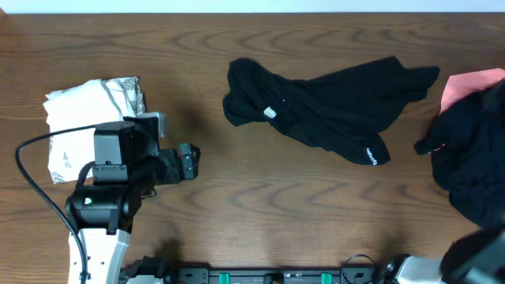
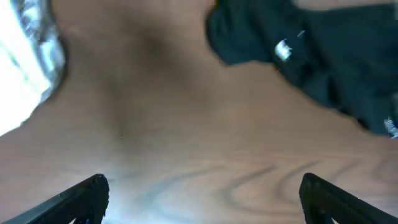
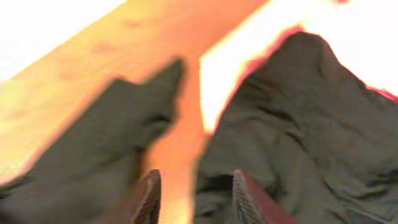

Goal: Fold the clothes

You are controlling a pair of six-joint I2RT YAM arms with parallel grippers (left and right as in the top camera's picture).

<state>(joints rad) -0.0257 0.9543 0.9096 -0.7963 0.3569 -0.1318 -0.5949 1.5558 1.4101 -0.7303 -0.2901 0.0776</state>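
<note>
Left gripper (image 2: 203,185) hangs wide open above the wooden table (image 2: 174,124), holding nothing. Right gripper (image 3: 196,186) is narrowly parted over a crumpled black shirt (image 3: 298,124) at the table's right edge, with nothing pinched. A spread black shirt (image 1: 331,102) lies mid-table.

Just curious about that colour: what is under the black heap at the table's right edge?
A pink piece pokes out from beneath the black heap, at its far side. How far it reaches underneath, and whether anything else lies there, is covered.
</note>
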